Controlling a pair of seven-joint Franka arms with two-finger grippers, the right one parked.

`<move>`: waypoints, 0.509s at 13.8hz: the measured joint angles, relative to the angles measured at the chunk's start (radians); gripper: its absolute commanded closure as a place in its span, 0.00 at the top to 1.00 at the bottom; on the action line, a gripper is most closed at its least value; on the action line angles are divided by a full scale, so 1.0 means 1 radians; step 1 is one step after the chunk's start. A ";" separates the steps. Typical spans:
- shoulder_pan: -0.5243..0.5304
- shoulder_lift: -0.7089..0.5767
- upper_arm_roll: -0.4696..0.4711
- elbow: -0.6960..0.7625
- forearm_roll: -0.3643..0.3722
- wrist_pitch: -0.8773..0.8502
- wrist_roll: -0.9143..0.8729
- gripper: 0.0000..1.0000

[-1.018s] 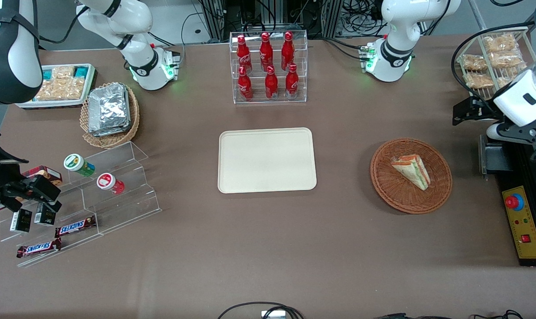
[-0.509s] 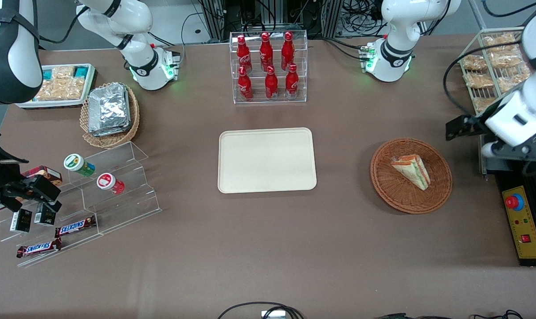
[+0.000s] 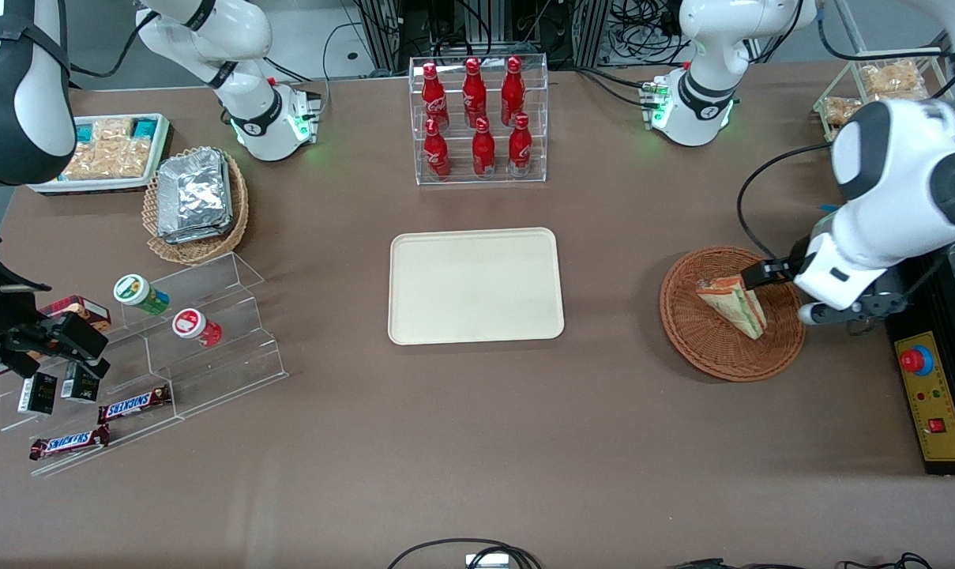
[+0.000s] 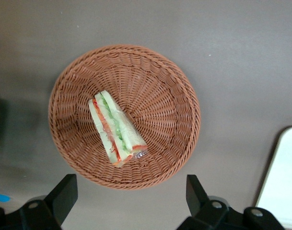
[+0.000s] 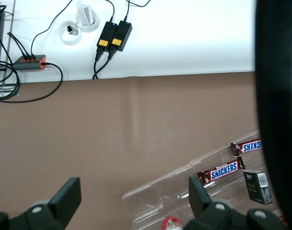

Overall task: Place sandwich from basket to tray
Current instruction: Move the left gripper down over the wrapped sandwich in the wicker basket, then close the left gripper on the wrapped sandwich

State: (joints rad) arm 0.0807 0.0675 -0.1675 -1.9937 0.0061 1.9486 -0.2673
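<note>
The sandwich (image 3: 734, 304) (image 4: 116, 128), a pale wedge with orange, red and green layers, lies in the round reddish-brown wicker basket (image 3: 706, 356) (image 4: 169, 96). My left gripper (image 3: 829, 312) (image 4: 129, 194) hangs above the basket's rim on the side toward the working arm's end of the table. It is open, its two black fingers (image 4: 64, 191) spread wide with nothing between them. In the wrist view the fingers sit over bare table just outside the rim, apart from the sandwich. The cream tray (image 3: 475, 284) (image 4: 285, 177) lies flat at the table's middle with nothing on it.
A clear rack of red bottles (image 3: 479, 118) stands farther from the front camera than the tray. A control box with a red button (image 3: 931, 395) sits beside the basket. Toward the parked arm's end are a foil-packet basket (image 3: 197, 197), a white snack bin (image 3: 106, 150) and acrylic steps (image 3: 208, 348).
My left arm has swung in from the table's end toward the basket, and the gripper now hangs over the basket's rim. The sandwich and the tray have not moved.
</note>
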 measured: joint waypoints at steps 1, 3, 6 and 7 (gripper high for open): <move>0.000 -0.005 0.000 -0.056 0.000 0.061 -0.036 1.00; 0.002 -0.011 0.001 -0.155 0.001 0.168 -0.103 1.00; 0.006 -0.011 0.006 -0.216 0.001 0.232 -0.186 1.00; 0.006 -0.010 0.011 -0.228 0.001 0.249 -0.215 1.00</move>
State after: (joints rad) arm 0.0867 0.0572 -0.1569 -2.2218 0.0067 2.1977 -0.4824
